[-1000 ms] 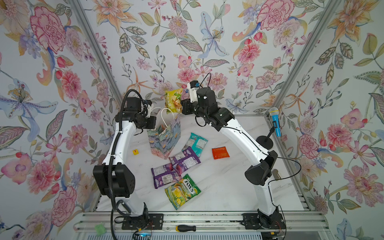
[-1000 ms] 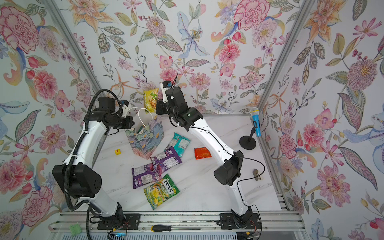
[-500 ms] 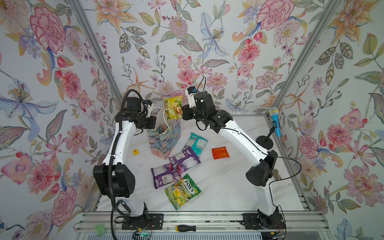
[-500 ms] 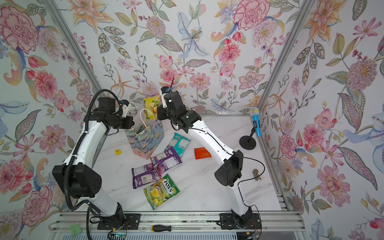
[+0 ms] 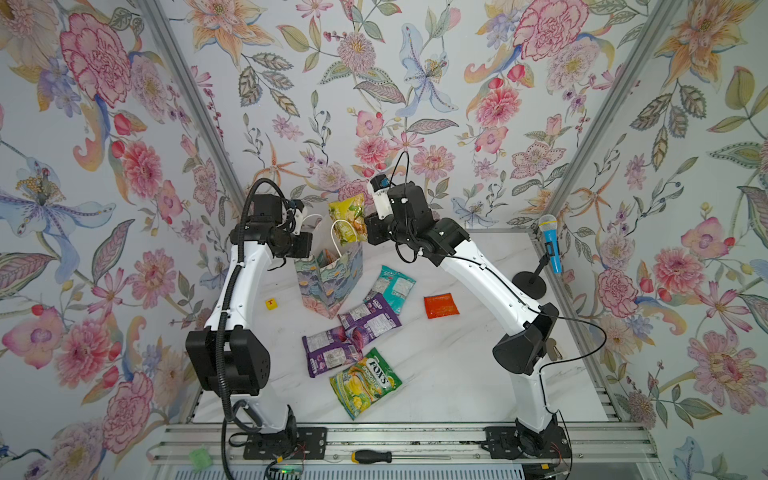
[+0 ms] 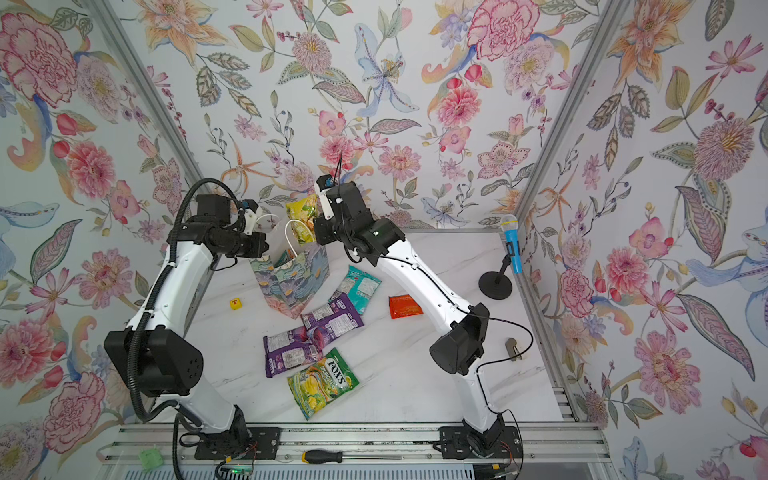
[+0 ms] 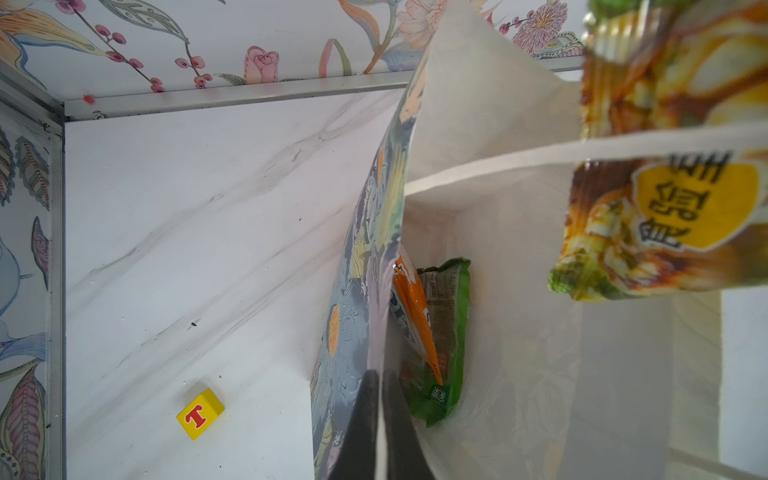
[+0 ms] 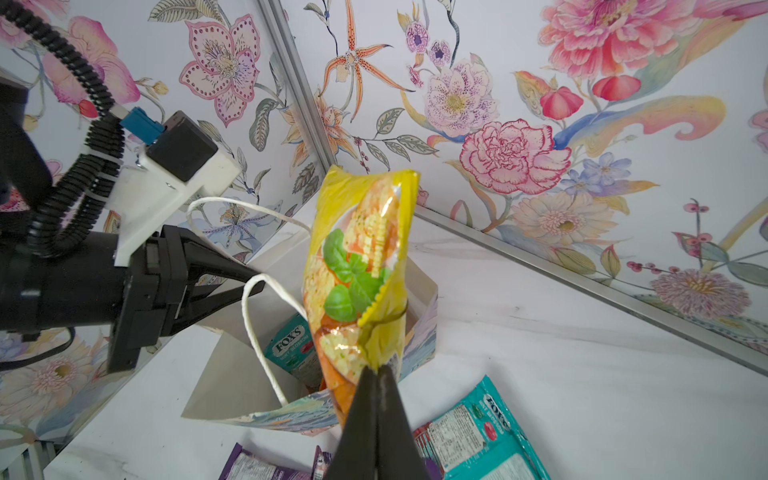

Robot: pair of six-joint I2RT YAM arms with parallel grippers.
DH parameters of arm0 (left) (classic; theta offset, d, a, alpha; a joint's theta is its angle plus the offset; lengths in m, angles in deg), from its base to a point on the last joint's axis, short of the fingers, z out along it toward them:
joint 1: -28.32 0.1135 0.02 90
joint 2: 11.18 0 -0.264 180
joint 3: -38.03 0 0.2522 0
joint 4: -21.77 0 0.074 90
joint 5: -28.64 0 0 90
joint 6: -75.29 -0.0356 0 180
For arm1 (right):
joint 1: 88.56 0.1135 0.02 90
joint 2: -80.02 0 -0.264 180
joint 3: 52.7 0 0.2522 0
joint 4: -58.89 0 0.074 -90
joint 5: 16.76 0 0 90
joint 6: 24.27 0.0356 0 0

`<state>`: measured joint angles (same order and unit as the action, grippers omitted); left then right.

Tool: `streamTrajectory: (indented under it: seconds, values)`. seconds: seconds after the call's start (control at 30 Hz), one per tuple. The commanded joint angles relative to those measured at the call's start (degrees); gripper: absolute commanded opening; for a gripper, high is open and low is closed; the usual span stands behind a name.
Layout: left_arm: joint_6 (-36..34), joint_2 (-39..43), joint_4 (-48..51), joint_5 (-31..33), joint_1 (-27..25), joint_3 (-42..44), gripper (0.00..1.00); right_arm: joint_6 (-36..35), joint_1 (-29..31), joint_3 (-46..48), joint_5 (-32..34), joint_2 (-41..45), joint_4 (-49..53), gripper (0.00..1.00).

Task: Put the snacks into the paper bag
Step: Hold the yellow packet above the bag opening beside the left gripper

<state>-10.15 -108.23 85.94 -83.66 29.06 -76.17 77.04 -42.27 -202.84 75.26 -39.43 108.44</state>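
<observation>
Paper bag (image 5: 328,278) on marble-look tbl (image 5: 449,386), floral wallpaper walls (image 5: 374,83), alu rail (image 5: 415,440)

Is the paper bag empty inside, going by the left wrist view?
No, a green pouch and an orange pouch stand against the near wall inside the paper bag.

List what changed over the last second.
The right gripper lowered the yellow pouch toward the mouth of the paper bag, keeping hold. The left gripper still pinches the bag's wall; the loose snacks lie unmoved.
</observation>
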Motion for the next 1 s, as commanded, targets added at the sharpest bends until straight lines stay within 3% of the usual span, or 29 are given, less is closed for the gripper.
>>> streamTrajectory:
  seconds: [0.0, 0.47, 0.97]
  values:
    - [0.35, 1.79, -0.49, -1.12, -0.58, 0.42, 0.03, -0.85, 1.07, -1.35, 0.56, 0.28, 3.90, 0.00]
    - [0.28, 1.77, -0.36, -0.98, -0.58, 0.29, 0.04, -2.73, 1.09, -1.15, 2.53, 1.18, 7.09, 0.00]
    - [0.28, 1.53, -0.31, -1.24, -0.55, -0.04, 0.04, -3.51, -0.48, -7.50, -2.76, -3.77, 7.08, 0.00]
